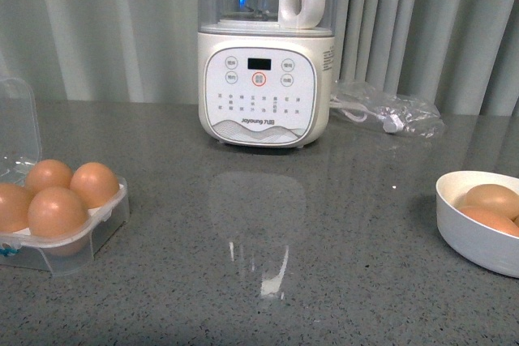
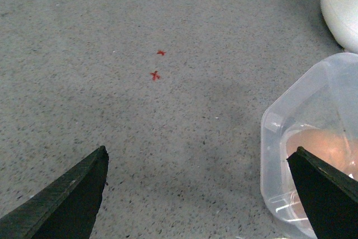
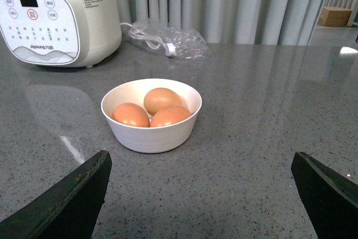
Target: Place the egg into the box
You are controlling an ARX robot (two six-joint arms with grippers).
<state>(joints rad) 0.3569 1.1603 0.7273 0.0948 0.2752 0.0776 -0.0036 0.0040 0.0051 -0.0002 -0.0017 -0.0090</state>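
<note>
Starting close in: how are the tools standing?

— I am seeing the left tool with its fingers spread wide above the grey speckled tabletop, and two small red crosses are showing on the surface beyond them. The right tool is gaping just as wide, its dark fingers framing the white bowl.

Where is the egg lying?

— It is lying with two more eggs in that bowl, which is standing at the right edge of the front view, well apart from the box. The box is sitting at the far left of the tabletop with its clear lid standing open, and four eggs are already resting in its cups. One corner of the box is showing just beside a finger of the left tool in its wrist view.

What is standing farther back?

— I am looking at a cream blender at the middle rear with an orange ring showing on its panel, a clear plastic bag holding a white cord lying to its right, and a pale pleated curtain hanging behind everything.
</note>
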